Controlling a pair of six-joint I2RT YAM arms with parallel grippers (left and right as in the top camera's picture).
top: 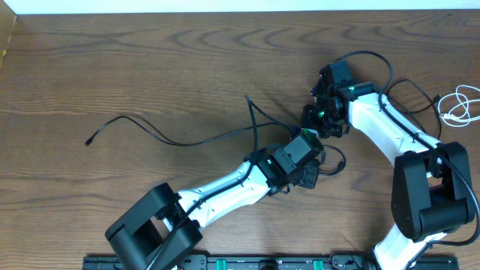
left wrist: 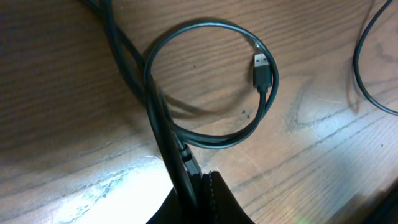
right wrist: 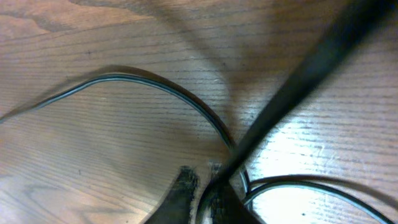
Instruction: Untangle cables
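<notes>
The long black cable runs from a small plug at the left across the table to both grippers in the middle. My left gripper is shut on it. In the left wrist view, the fingers pinch the black cable just below a round loop that ends in a USB plug. My right gripper is shut on the same cable. In the right wrist view, a blurred stretch of cable rises from the fingertips. The white cable lies coiled alone at the far right.
The wooden table stretches out to the left and back. Both arms meet close together at centre right. A thick black robot wire arcs over the right arm. A black rail runs along the front edge.
</notes>
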